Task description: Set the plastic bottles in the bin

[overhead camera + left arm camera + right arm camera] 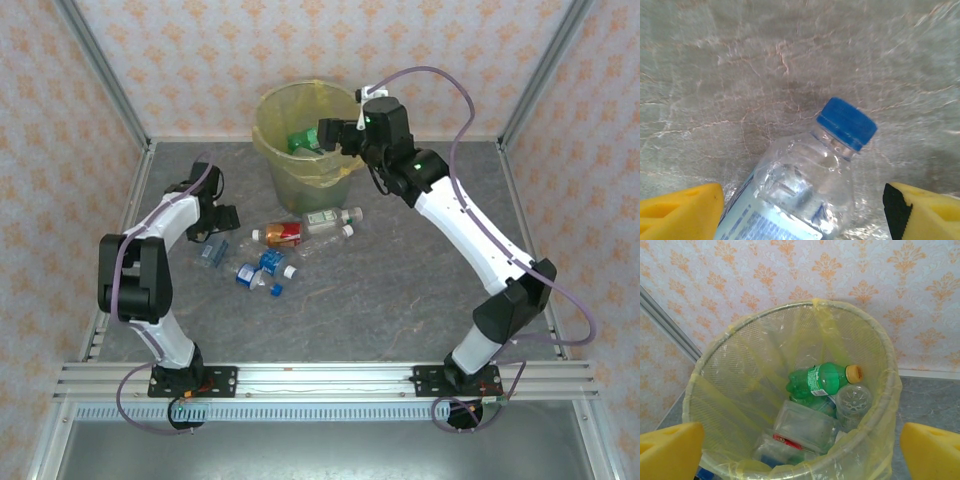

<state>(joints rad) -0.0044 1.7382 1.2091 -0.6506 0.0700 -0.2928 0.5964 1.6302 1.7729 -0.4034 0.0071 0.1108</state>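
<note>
Straddling blue-capped clear bottle (805,185) on bench (740,75) with left claw (800,210), spread apart, not yet clamped. Right claw (800,450) gaping, empty, over bin (730,390). Risk: squeezing round slick body off-centre, squirting it sideways lol.

Grey marbled tabletop (400,290), orange-patterned walls (200,60), aluminium corner posts (109,75).

One bin (285,165), two robot arms (470,235), about six plastic bottles (283,233) on the table (400,290), at least four more inside
</note>
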